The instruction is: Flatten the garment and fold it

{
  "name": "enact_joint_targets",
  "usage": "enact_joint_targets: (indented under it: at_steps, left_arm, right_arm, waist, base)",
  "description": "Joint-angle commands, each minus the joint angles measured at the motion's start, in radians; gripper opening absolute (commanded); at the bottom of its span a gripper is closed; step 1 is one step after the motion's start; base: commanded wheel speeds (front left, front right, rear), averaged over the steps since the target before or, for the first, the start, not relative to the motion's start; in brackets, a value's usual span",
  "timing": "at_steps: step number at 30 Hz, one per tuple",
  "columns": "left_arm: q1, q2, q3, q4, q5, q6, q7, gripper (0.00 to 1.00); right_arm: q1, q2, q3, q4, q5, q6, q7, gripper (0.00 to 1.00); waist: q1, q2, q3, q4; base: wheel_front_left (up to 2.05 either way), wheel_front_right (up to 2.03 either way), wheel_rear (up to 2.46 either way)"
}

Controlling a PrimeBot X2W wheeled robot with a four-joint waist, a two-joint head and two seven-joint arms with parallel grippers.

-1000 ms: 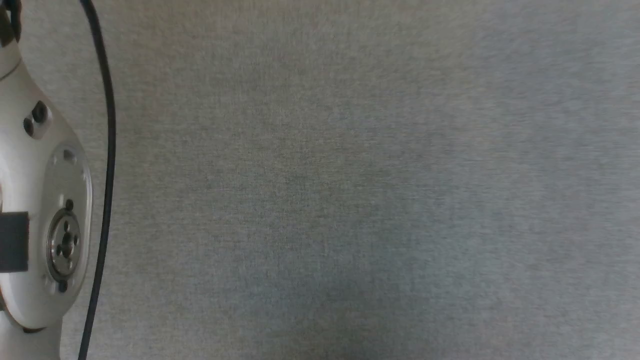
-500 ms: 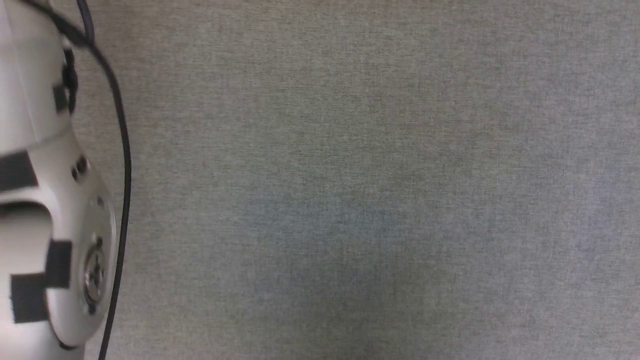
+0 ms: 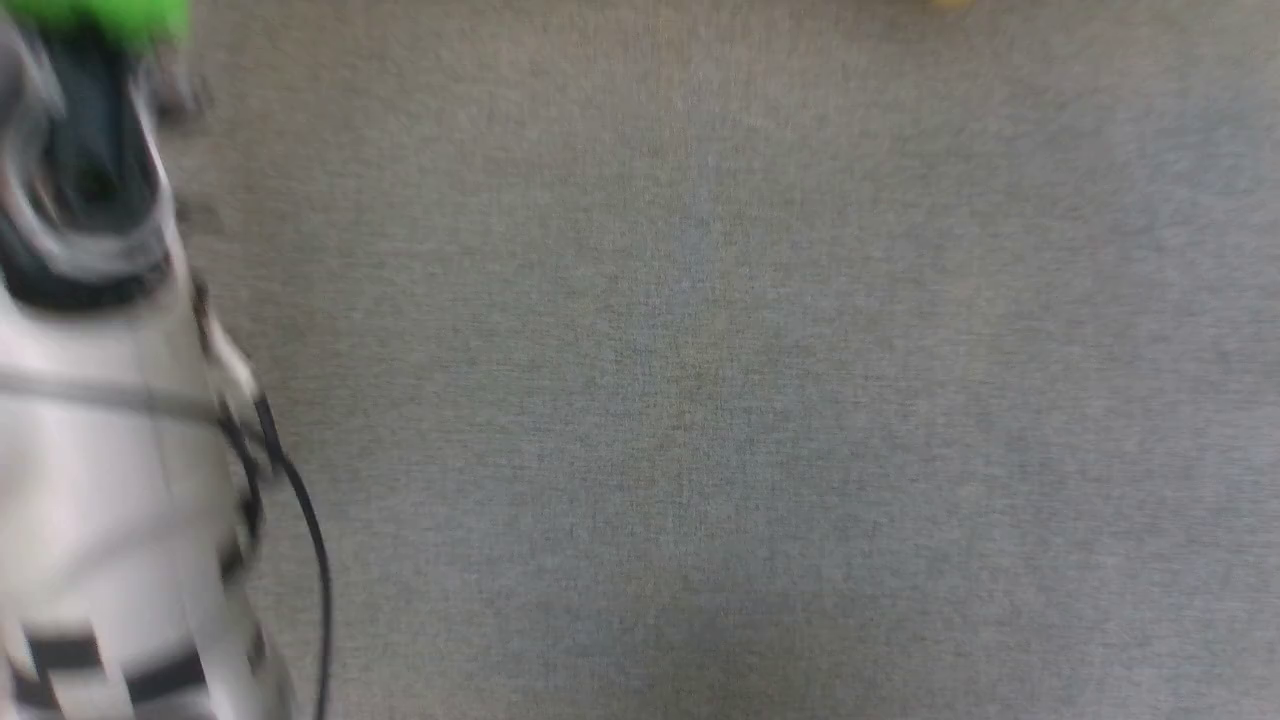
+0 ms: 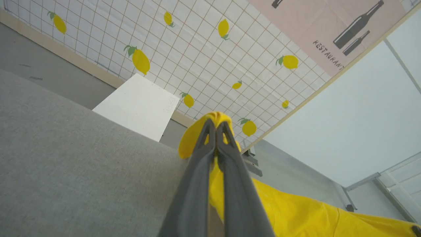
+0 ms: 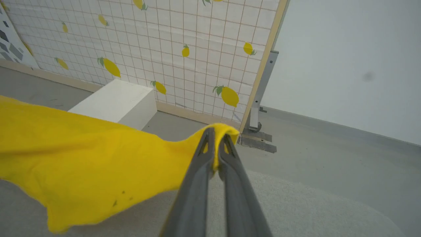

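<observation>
The garment point(image 4: 296, 214) is bright yellow thin fabric, held up off the grey table between both arms. In the left wrist view my left gripper point(image 4: 215, 126) is shut on a bunched edge of it, and the cloth trails away to the lower right. In the right wrist view my right gripper point(image 5: 215, 133) is shut on another edge, with the garment point(image 5: 82, 161) spreading out to the left above the table. In the blurred head view my pale left arm point(image 3: 110, 480) stands at the left edge, and a sliver of yellow point(image 3: 950, 4) shows at the top.
The grey cloth-covered table point(image 3: 700, 400) lies under both arms. Beyond its far edge stand a white box point(image 5: 115, 102) on the floor, a lemon-patterned grid panel point(image 5: 184, 49) with a metal foot point(image 5: 258, 136), and a plain pale wall point(image 5: 345, 65).
The head view has shifted and blurred. The left arm now reaches further up that view, its wrist and green-topped end showing at the top left. A yellow sliver has appeared at the top edge.
</observation>
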Motion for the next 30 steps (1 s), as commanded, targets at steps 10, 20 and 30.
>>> enact_joint_targets:
  at_steps: [10,20,30]
  left_arm:
    - [0.61,-0.049,-0.054,-0.194,0.009,-0.002,-0.004,0.0]
    - [1.073,-0.068,-0.158,-0.198,-0.036,-0.037,0.03,0.0]
    - [1.257,0.06,-0.205,-0.138,-0.063,-0.086,0.193,0.0]
  right_arm:
    - [0.574,0.172,-0.194,-0.295,0.014,-0.002,0.094,0.0]
    - [1.035,0.392,-0.365,-0.374,0.055,-0.002,0.158,0.0]
    - [1.295,0.382,-0.36,-0.343,0.156,-0.002,0.338,0.0]
  waist:
    - [0.0001,0.0,-0.275,0.008]
    - [0.0001,0.0,-0.411,0.018]
    - [0.0001,0.0,-0.464,0.009]
  base:
    - [0.0,0.0,0.0]
    - [0.0,0.0,0.0]
    - [0.0,0.0,0.0]
